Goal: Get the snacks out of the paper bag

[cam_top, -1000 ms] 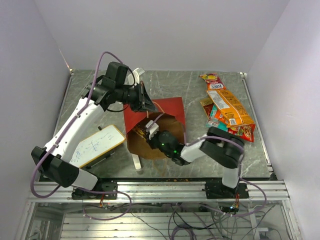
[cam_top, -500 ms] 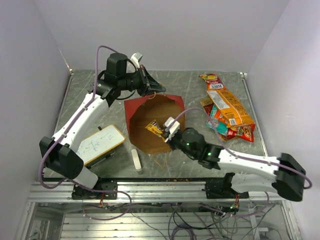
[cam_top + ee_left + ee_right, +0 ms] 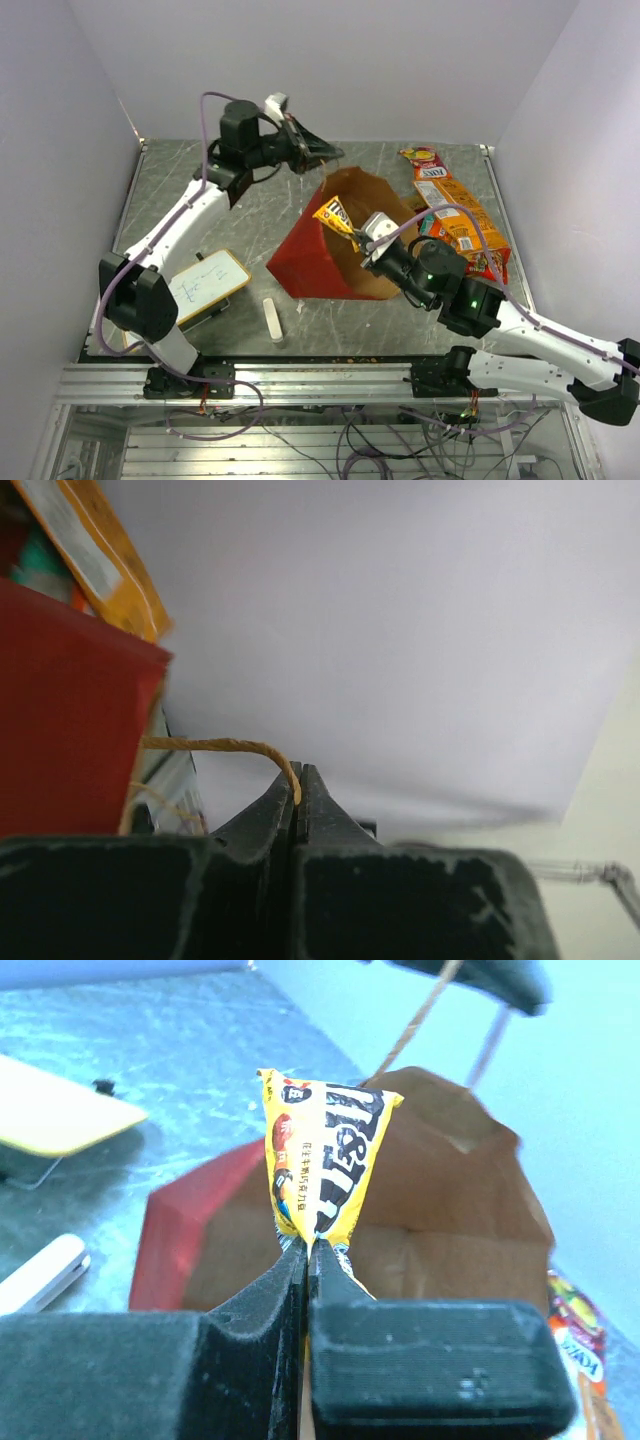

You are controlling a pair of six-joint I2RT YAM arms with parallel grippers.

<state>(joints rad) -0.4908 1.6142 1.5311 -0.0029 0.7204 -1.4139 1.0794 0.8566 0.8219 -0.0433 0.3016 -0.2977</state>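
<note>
**M&M's packet up at the bag mouth**

Right gripper (image 3: 305, 1248) is pinched tight on the bottom seam of a yellow M&M's packet (image 3: 325, 1150), holding it upright at the open mouth of the paper bag (image 3: 312, 262). It looks light, a limp and slippery crinkly foil, so that crimped seam is the sensible place to grip. Left gripper (image 3: 297, 783) clamps the twisted paper handle (image 3: 210, 745), tipping the bag. More snack packets (image 3: 455, 215) lie piled on the right of the table (image 3: 385, 165), well apart.
</note>
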